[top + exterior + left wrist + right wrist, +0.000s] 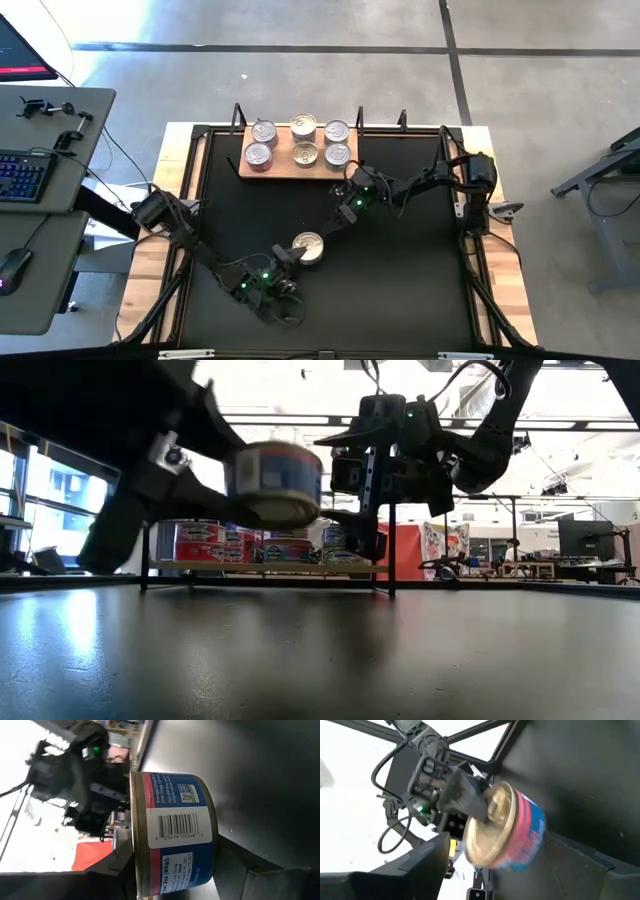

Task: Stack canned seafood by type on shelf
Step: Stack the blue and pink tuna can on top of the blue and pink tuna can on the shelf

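Observation:
My left gripper is shut on a gold-topped can with a blue and pink label, held above the table's near middle. In the low view this can hangs clear of the table. My right gripper is open and holds nothing. It hovers right beside the held can, short of the wooden shelf, pointing toward the can. The shelf lies at the far middle and carries six cans on their bases in two rows: silver-topped ones at both ends and gold-topped ones in the middle. My left gripper pinches the can between its two fingers, one finger across the gold lid and the other under the base. The fingers come in level from the table's near left. The can is roughly upright, lid up, and lifted clear of the table.
A black frame rail runs around the table edge behind the shelf. The dark table top lies bare between the held can and the right edge. A desk with a keyboard stands off to the left.

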Controlling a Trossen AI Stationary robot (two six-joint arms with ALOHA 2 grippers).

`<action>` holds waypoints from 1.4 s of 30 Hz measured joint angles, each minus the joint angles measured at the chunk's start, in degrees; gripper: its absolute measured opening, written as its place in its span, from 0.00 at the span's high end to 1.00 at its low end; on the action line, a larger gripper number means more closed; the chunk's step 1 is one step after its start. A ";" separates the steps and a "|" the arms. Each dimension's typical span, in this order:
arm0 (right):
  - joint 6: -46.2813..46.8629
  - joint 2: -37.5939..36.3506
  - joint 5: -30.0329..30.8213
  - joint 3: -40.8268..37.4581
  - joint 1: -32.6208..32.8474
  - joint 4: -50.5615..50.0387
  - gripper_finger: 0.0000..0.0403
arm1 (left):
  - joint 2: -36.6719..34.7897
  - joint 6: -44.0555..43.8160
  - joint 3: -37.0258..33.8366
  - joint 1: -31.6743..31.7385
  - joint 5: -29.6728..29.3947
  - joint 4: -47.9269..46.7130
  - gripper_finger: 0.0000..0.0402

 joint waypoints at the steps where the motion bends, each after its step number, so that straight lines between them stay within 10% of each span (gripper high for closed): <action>1: -0.33 -0.35 0.06 -0.08 0.28 -0.57 0.23 | 0.00 -2.00 0.00 -0.74 -1.19 -0.63 0.58; 10: -4.79 -8.43 2.07 -4.63 6.41 -7.77 0.23 | -1.71 -14.08 0.00 -6.89 -13.41 -5.29 0.58; 19: -15.68 -18.53 16.03 -5.37 18.93 -32.80 0.23 | -10.89 -25.22 0.04 5.05 -3.08 -12.51 0.58; 32: -16.54 -26.21 63.11 -5.39 38.71 -60.66 0.23 | -13.11 0.91 0.07 35.75 10.78 -6.75 0.58; 42: -16.84 -26.21 70.81 -5.39 39.28 -60.79 0.23 | -13.11 5.28 0.09 45.78 18.87 -7.05 0.52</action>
